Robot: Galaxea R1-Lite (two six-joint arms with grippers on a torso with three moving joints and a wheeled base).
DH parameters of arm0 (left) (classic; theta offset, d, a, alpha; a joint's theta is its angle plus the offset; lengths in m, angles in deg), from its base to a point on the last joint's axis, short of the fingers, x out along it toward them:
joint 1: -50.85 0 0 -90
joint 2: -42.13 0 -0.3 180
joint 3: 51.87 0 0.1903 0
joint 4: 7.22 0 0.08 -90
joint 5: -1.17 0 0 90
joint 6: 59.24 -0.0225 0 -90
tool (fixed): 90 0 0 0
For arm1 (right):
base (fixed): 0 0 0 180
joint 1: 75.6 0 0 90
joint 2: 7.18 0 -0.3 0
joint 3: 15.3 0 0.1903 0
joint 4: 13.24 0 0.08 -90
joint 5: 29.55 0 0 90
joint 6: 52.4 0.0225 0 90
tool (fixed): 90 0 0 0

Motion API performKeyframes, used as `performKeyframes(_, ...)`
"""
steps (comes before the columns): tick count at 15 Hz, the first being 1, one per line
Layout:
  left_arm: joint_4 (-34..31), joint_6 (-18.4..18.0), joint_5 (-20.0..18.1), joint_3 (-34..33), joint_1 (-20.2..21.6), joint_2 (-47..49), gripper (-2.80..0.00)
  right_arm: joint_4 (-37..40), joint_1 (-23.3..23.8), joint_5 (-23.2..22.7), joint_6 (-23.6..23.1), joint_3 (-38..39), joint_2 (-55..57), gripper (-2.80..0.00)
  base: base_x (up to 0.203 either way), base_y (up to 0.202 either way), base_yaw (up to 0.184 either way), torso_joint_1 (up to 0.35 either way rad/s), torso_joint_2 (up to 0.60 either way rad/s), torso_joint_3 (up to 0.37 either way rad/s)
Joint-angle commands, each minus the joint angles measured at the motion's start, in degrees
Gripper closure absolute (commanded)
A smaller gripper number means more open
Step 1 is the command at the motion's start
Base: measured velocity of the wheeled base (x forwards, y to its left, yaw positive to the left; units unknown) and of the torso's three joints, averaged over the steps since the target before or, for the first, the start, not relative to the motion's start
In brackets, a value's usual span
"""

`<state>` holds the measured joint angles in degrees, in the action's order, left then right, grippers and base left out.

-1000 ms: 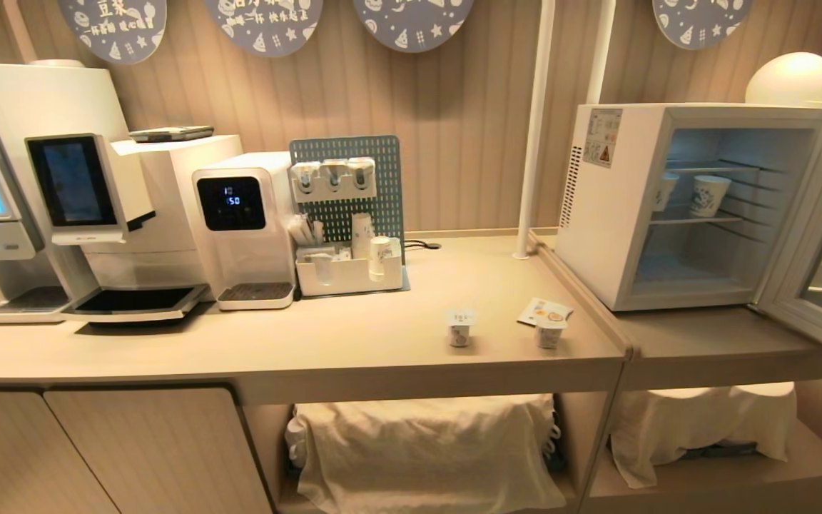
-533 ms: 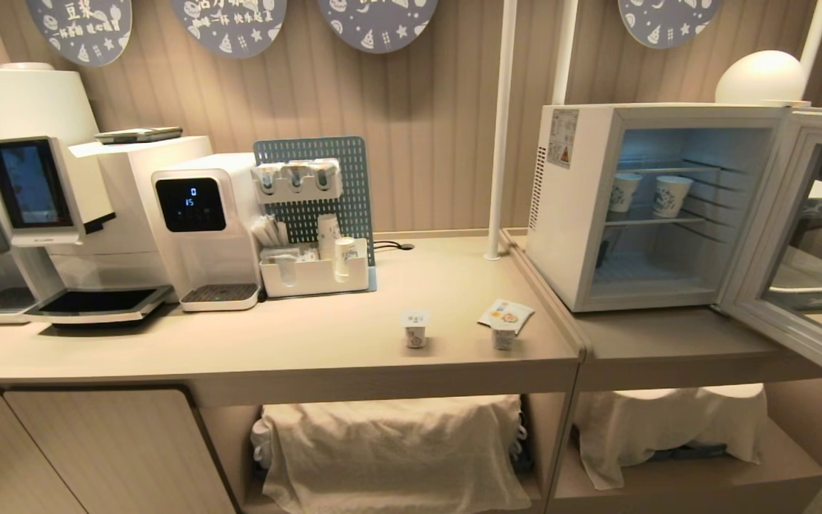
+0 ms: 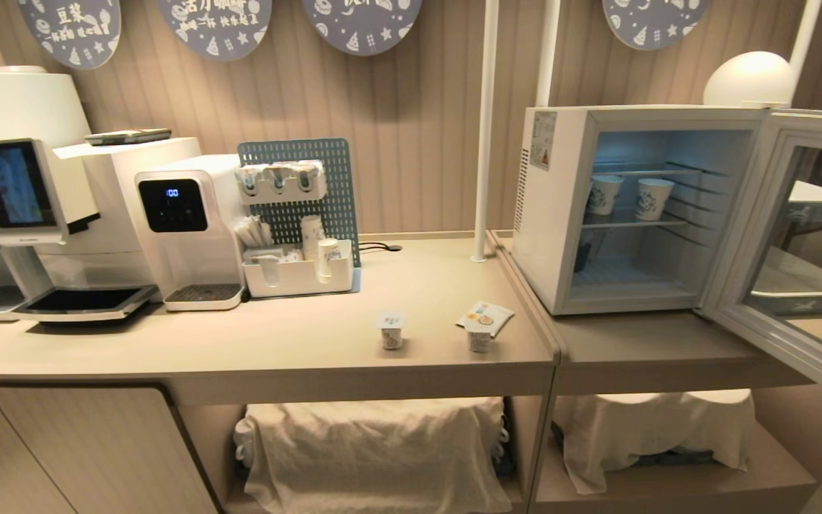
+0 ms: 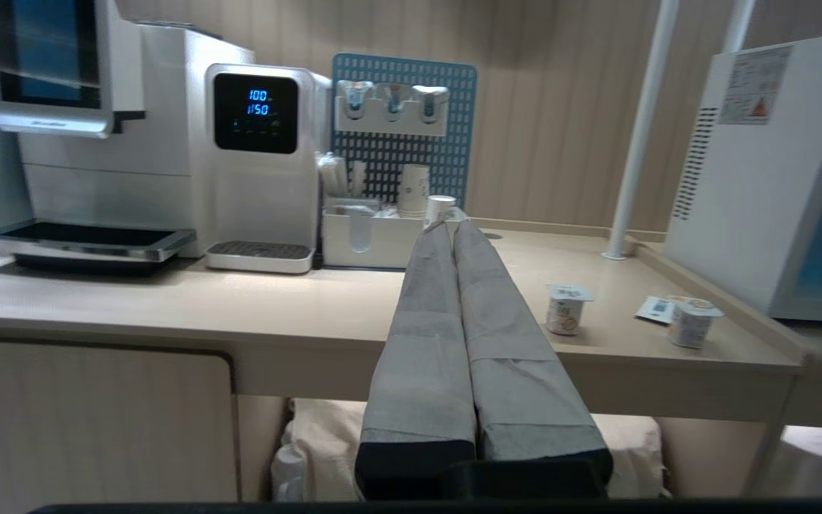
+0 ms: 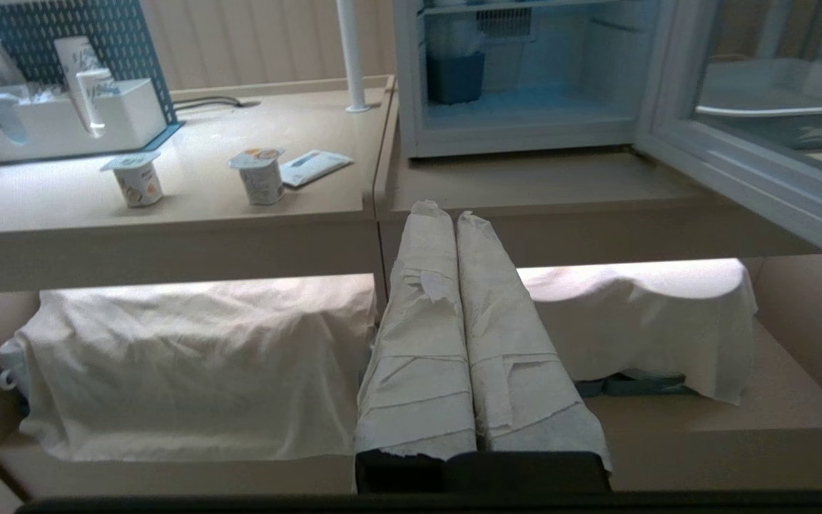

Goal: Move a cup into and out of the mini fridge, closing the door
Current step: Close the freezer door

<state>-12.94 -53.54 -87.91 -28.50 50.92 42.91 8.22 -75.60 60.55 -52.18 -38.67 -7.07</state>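
Two cups (image 3: 628, 197) upright inside mini fridge (image 3: 554, 214), door (image 3: 796, 243) swung open

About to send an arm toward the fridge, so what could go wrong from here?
1. The door stands wide open, jutting past the counter edge; an arm or the base could strike it.
2. Two paper cups sit close together on the wire shelf of the mini fridge; taking one may tip the other.
3. Two small yogurt pots near the counter's front edge could get knocked off.
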Motion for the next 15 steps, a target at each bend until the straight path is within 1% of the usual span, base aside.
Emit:
performKeyframes(1, -0.1, -0.2, 0.0, -2.3, 0.0, 2.4, 0.0, 0.0, -0.1, 0.0, 0.0, 1.1, 0.2, 0.0, 0.0, 0.0, 0.0, 0.0, 0.0, 0.0)
performKeyframes(3, -0.1, -0.4, 0.0, -2.3, 0.0, 5.1, 0.0, 0.0, 0.0, 0.0, 0.0, 1.1, 0.2, 0.0, 0.0, 0.0, 0.0, 0.0, 0.0, 0.0)
performKeyframes(4, -0.1, -0.4, 0.0, -2.3, 0.0, 4.2, 0.0, 0.0, 0.0, 0.0, 0.0, 1.1, 0.2, 0.0, 0.0, 0.0, 0.0, 0.0, 0.0, 0.0)
performKeyframes(6, 0.3, -0.5, 0.0, -2.3, 0.0, -0.7, 0.0, 0.0, 0.0, 0.0, 0.0, 1.1, 0.2, 0.0, 0.0, 0.0, 0.0, 0.0, 0.0, 0.0)
performKeyframes(8, 0.6, 0.0, -0.1, -2.3, 0.0, -0.7, 0.0, 0.0, 0.0, 0.0, 0.0, 1.1, 0.2, 0.0, 0.0, 0.0, 0.0, 0.0, 0.0, 0.0)
performKeyframes(10, 0.5, -0.4, -0.1, -2.3, 0.0, -0.7, 0.0, 0.0, -0.1, 0.0, 0.0, 1.1, 0.2, 0.0, 0.0, 0.0, 0.0, 0.0, 0.0, 0.0)
performKeyframes(11, 0.4, -2.2, -0.5, -2.3, 0.0, -0.7, 0.0, 0.0, 0.0, 0.0, 0.0, 1.1, 0.2, 0.0, 0.0, 0.0, 0.0, 0.0, 0.0, 0.0)
performKeyframes(12, 0.4, -5.9, -1.0, -2.3, 0.0, -0.7, 0.0, 0.0, 0.0, 0.0, 0.1, 1.1, 0.2, 0.0, 0.0, 0.0, 0.0, 0.0, 0.0, 0.0)
performKeyframes(13, 0.5, -6.8, -1.5, -2.3, 0.0, -0.7, 0.0, 0.0, 0.0, 0.0, 0.1, 1.1, 0.2, 0.0, 0.0, 0.0, 0.0, 0.0, 0.0, 0.0)
performKeyframes(14, 0.6, -5.7, -1.6, -2.3, 0.0, -0.7, 0.0, 0.0, 0.0, 0.0, 0.1, 1.1, 0.2, 0.0, 0.0, 0.0, 0.0, 0.0, 0.0, 0.0)
performKeyframes(15, 0.6, -3.7, -1.3, -2.3, 0.0, -0.7, 0.0, 0.0, 0.0, 0.0, 0.1, 1.1, 0.2, 0.0, 0.0, 0.0, 0.0, 0.0, 0.0, 0.0)
